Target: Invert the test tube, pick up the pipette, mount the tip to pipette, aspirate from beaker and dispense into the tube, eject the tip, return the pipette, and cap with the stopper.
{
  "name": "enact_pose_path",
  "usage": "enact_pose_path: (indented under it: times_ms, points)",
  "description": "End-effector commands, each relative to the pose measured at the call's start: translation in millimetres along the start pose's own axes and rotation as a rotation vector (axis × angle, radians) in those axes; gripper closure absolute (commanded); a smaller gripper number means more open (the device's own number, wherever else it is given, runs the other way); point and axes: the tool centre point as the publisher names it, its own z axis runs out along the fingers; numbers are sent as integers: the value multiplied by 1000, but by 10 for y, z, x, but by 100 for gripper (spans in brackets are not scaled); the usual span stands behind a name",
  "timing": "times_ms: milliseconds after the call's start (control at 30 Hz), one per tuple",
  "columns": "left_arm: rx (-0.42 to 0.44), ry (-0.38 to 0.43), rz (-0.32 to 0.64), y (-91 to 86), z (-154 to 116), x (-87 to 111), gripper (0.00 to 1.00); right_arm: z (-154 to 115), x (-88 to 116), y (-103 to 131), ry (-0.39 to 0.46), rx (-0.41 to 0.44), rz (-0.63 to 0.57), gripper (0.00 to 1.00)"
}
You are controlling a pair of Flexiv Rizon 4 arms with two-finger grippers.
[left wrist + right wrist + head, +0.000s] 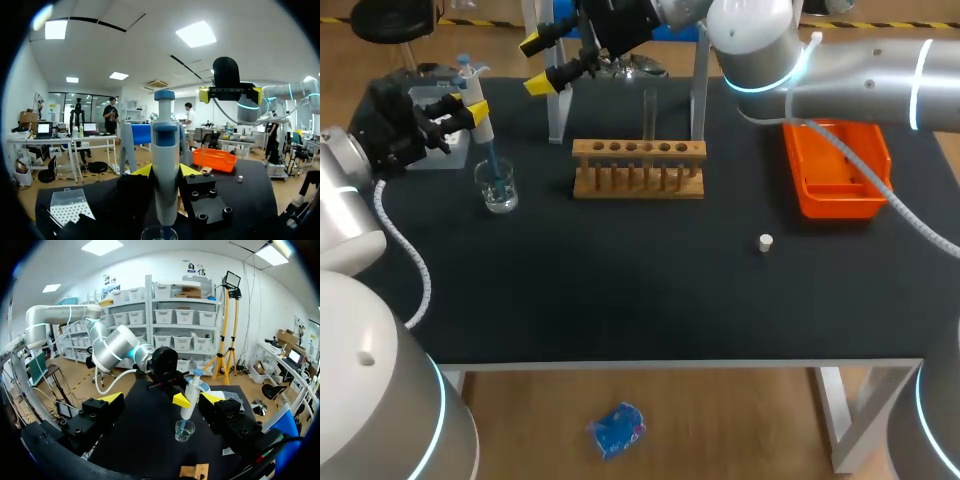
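My left gripper (475, 112) is shut on the white and blue pipette (478, 100), which stands almost upright. The pipette's blue tip (493, 170) dips into the small glass beaker (499, 190) at the table's left. In the left wrist view the pipette (166, 160) rises between the fingers, with the beaker rim (159, 232) just below. A clear test tube (650, 115) stands upright in the wooden rack (638, 170). My right gripper (536, 64) hangs open above the table's back, holding nothing. In the right wrist view, the pipette (191, 397) and beaker (184, 430) lie ahead of its spread fingers. A white stopper (766, 241) lies to the right.
An orange tray (835, 170) sits at the right. A box of tips (67, 205) is at the far left behind the left gripper. A pipette stand (556, 110) with two posts rises behind the rack.
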Motion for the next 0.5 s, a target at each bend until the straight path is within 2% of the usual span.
enact_pose_path:
  times_ms: [33,367,500]
  points:
    - [3,-1,2,8,1,1,100,-13,-7,4,4,4,0,0]
    - [3,-1,2,8,1,1,100,-16,-162,-115,-28,53,-28,0]
    - [3,-1,2,8,1,1,100,59,-228,-173,-4,84,-42,0]
